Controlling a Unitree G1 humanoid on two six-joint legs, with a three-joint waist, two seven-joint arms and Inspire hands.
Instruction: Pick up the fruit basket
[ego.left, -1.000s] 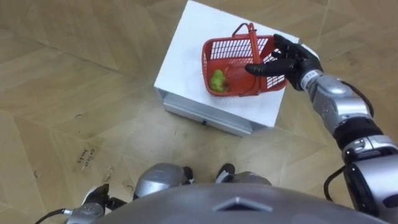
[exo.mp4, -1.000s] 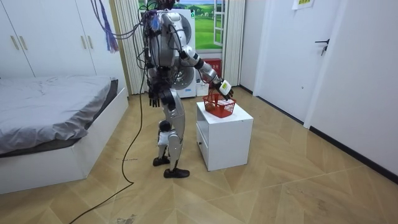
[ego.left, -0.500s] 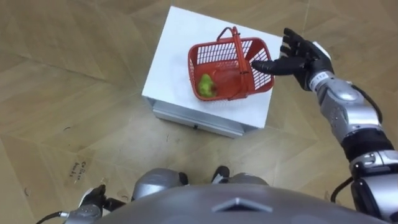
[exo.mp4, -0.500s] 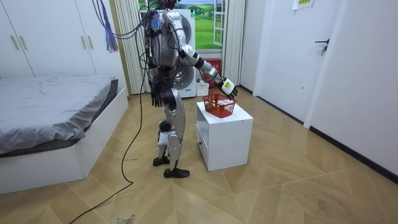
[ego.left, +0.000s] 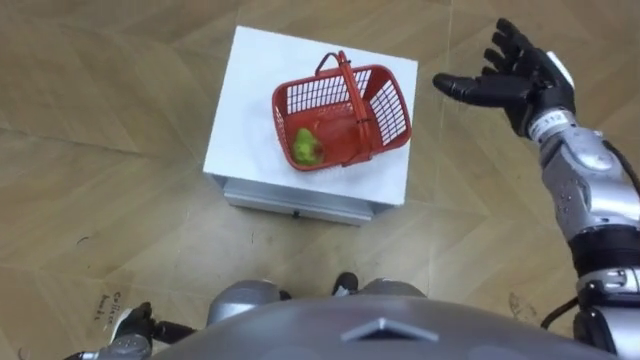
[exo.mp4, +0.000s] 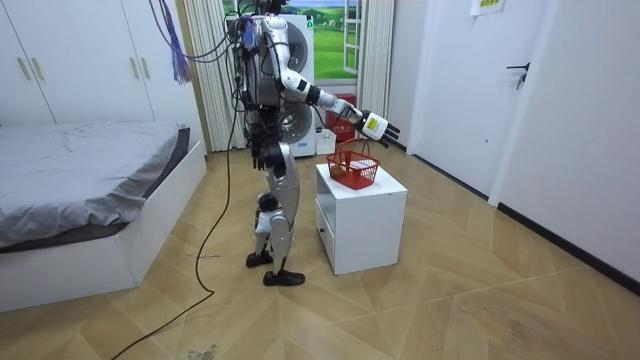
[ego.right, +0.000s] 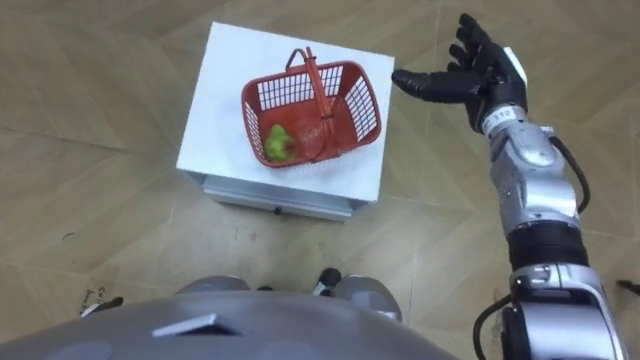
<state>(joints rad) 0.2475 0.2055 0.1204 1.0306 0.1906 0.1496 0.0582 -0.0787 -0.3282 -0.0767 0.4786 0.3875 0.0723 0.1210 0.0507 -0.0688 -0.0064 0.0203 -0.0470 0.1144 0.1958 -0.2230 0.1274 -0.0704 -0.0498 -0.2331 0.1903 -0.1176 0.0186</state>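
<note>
Fruit basket (ego.left: 392, 103), one green fruit (ego.left: 306, 147) inside

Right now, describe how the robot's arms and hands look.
The right hand is black, with a white tag at its back. The right arm has rounded silver shells split by black joint bands, and a thin dark cable loops beside its lower part. The left hand looks silver and black.

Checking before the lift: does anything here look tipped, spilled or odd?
Nothing spilled: the red basket sits upright on the white cabinet, green fruit inside. Only the right hand hangs open beside the cabinet, clear of the handle.
</note>
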